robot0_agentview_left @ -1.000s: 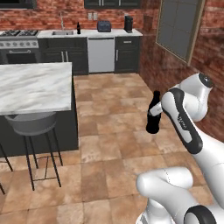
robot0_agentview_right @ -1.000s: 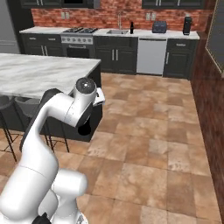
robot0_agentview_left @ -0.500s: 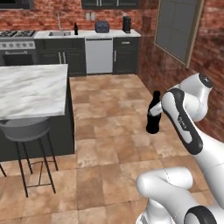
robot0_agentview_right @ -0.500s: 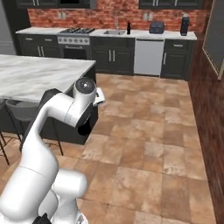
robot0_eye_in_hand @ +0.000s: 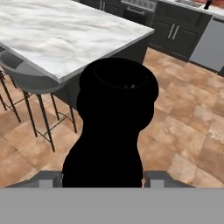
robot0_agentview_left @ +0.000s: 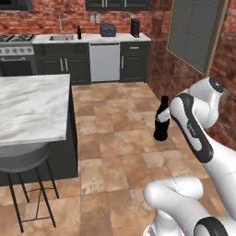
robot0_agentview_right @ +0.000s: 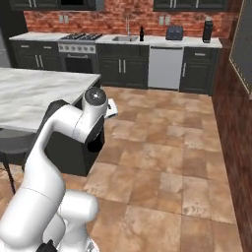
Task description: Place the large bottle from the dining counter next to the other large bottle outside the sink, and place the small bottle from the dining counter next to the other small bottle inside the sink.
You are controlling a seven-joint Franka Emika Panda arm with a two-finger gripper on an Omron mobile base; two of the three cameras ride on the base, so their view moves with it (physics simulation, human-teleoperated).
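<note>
A big, smooth black bottle (robot0_agentview_left: 162,120) with a round body and a thin neck is gripped by the tool (robot0_agentview_left: 171,123) and held upright in the air above the brown stone floor tiles (robot0_agentview_left: 120,138). In the hand view, the bottle's round dark top (robot0_eye_in_hand: 114,127) is seen between the two fingertips (robot0_eye_in_hand: 48,179). The long desk with a white, grey-veined marble top (robot0_agentview_left: 30,103) stands to the left. A round grey stool on thin metal legs (robot0_agentview_left: 23,177) is tucked beside it.
</note>
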